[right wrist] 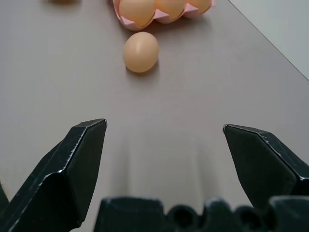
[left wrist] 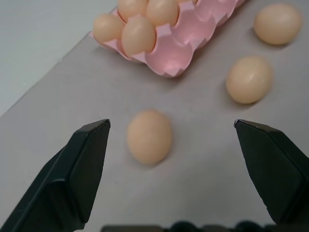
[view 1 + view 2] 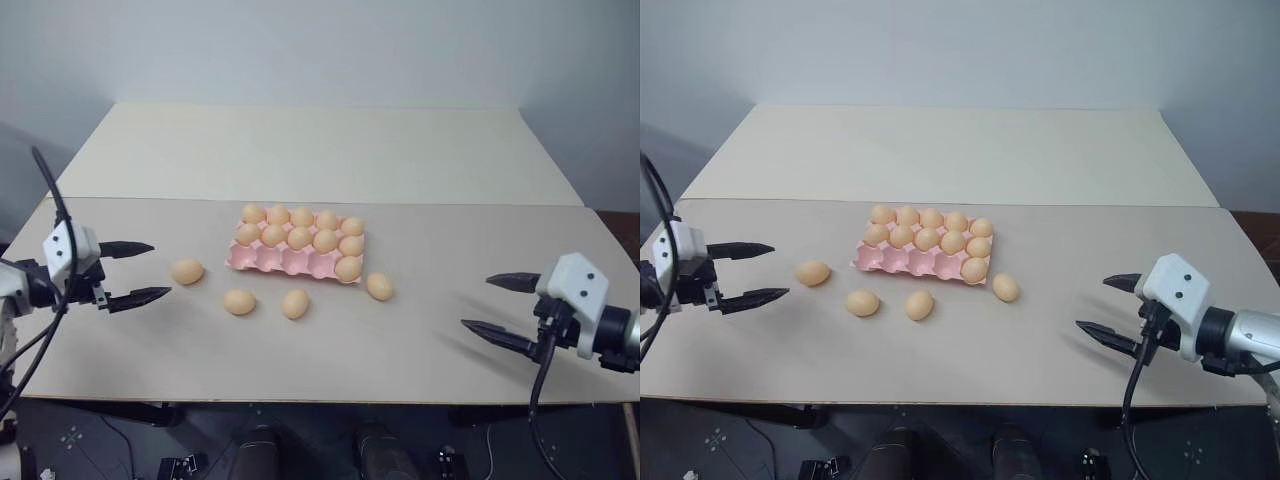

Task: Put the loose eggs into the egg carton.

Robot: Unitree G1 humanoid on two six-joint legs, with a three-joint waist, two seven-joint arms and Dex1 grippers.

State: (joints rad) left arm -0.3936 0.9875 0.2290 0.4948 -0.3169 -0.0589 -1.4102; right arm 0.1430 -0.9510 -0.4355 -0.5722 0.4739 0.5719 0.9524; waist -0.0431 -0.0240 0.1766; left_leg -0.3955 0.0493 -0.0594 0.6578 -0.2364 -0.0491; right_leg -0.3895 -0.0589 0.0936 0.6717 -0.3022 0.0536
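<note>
The pink egg carton (image 3: pixel 283 261) lies mid-table, its two back rows and the front right cup filled with eggs. Several loose eggs lie on the table before it: one at the left (image 3: pixel 187 271), two in front (image 3: pixel 239 301) (image 3: pixel 295 303), one by the carton's right corner (image 3: pixel 379 287). My left gripper (image 3: pixel 160 270) hangs open just left of the leftmost egg (image 2: pixel 149 136), pointing at it without touching. Far to the right, my right gripper (image 3: pixel 476 302) is open and empty, pointing toward the right-hand egg (image 1: pixel 141 51).
A second pale table (image 3: pixel 320 150) adjoins the back of this one. The table's front edge (image 3: pixel 320 400) runs just below the grippers, with cables and gear on the floor beneath.
</note>
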